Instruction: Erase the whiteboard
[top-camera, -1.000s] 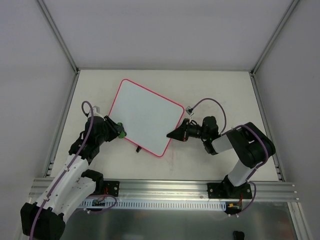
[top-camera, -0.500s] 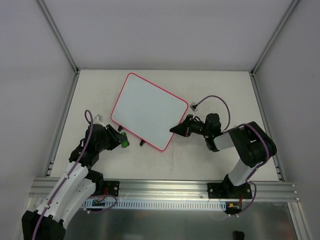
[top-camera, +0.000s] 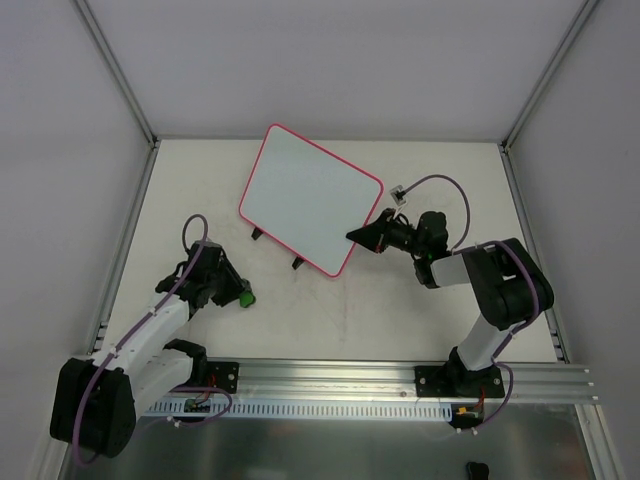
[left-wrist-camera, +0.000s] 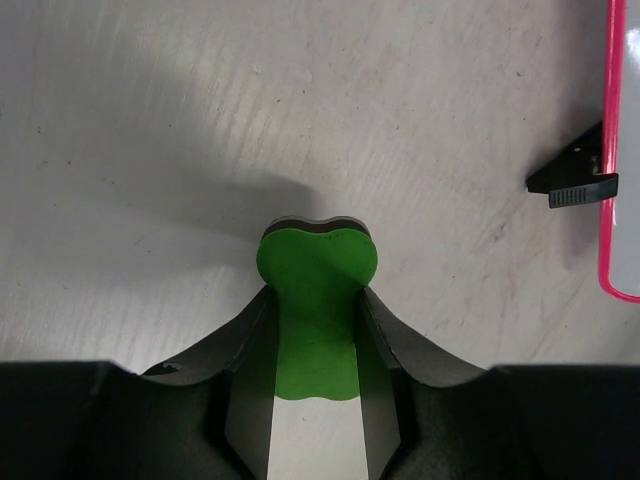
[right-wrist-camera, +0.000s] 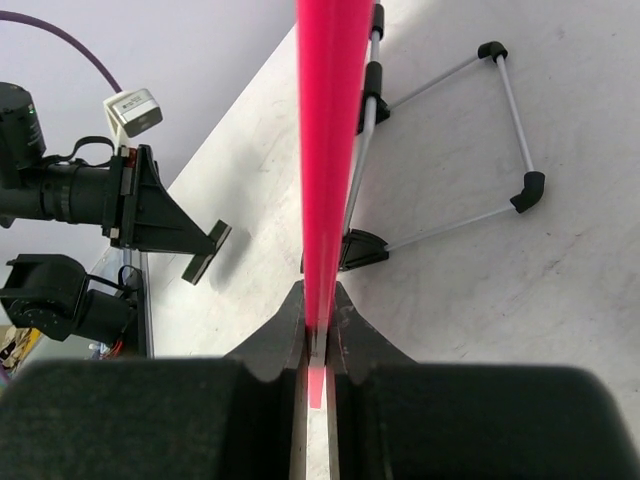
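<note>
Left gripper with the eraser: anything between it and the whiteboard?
Nothing visible. Only bare table lies between the left gripper, shut on the green eraser, and the whiteboard's near edge with its two black clips. The right gripper is clamped on the board's right edge, off that path.

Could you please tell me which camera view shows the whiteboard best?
Top external: the whole whiteboard shows. Right wrist gives only its rim edge-on; left wrist only a corner and clip.

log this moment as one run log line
right end effector: shut on whiteboard rim | left end effector: shut on green eraser, clear of whiteboard | whiteboard face: no marks visible
</note>
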